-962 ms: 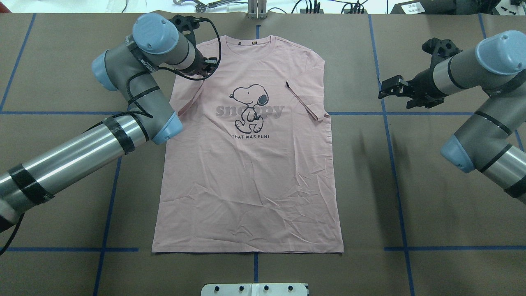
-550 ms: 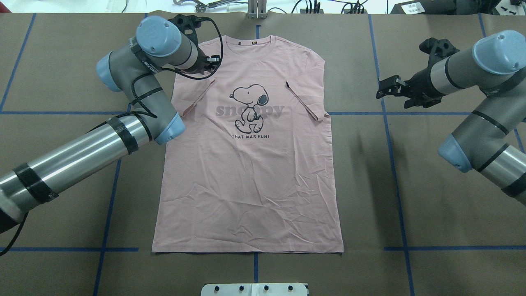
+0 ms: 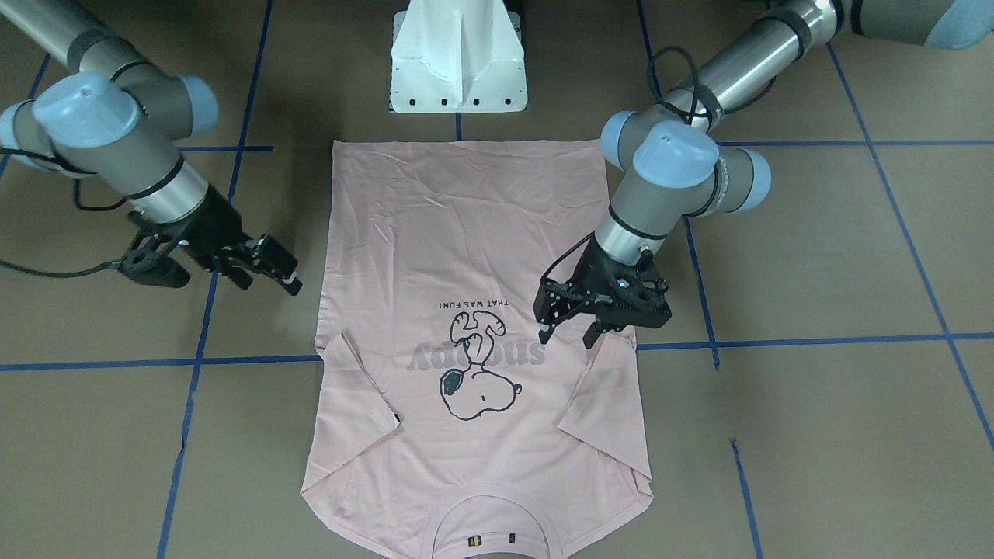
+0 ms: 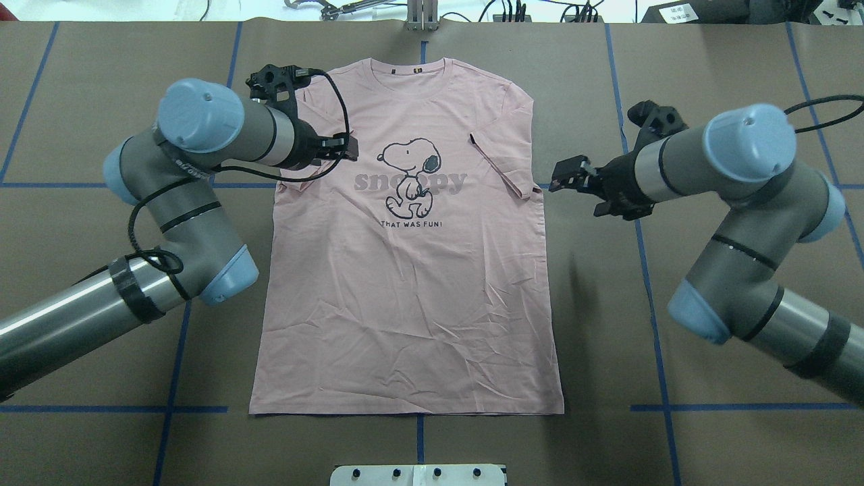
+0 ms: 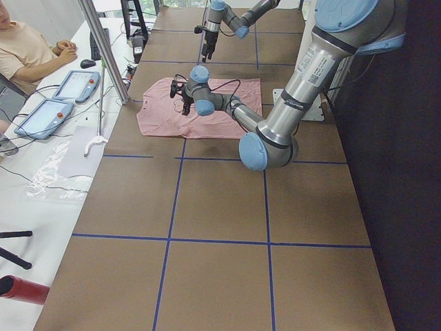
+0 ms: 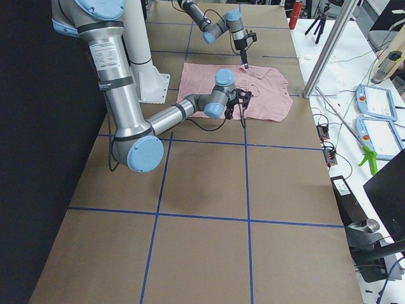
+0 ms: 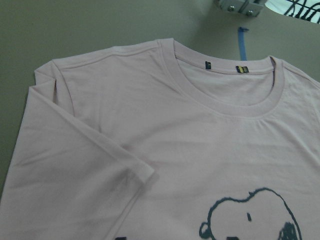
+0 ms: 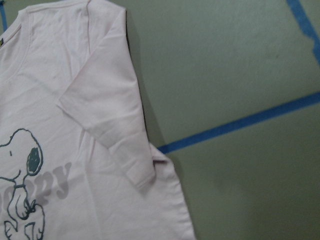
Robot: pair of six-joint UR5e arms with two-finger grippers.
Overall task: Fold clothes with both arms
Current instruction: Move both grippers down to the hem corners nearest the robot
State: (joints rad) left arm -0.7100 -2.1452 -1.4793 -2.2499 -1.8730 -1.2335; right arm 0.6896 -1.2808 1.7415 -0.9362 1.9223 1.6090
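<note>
Shirt: pink T-shirt lies flat and print-up mid-table; in the overhead view its collar is at 12 o'clock and its hem at 6.
Sleeves: both are folded inward onto the chest, the left sleeve and the right sleeve.
Print: Snoopy print lies uncovered between the two sleeves.
Left claw: left gripper hangs over the shirt at 9 o'clock from the print, fingers spread, grasping nothing.
Right claw: right gripper hangs over bare table just off the shirt's edge, at 3 o'clock from the right sleeve, fingers released and empty.
Base: white pedestal stands beyond the hem, at 6 o'clock in the overhead view.
</note>
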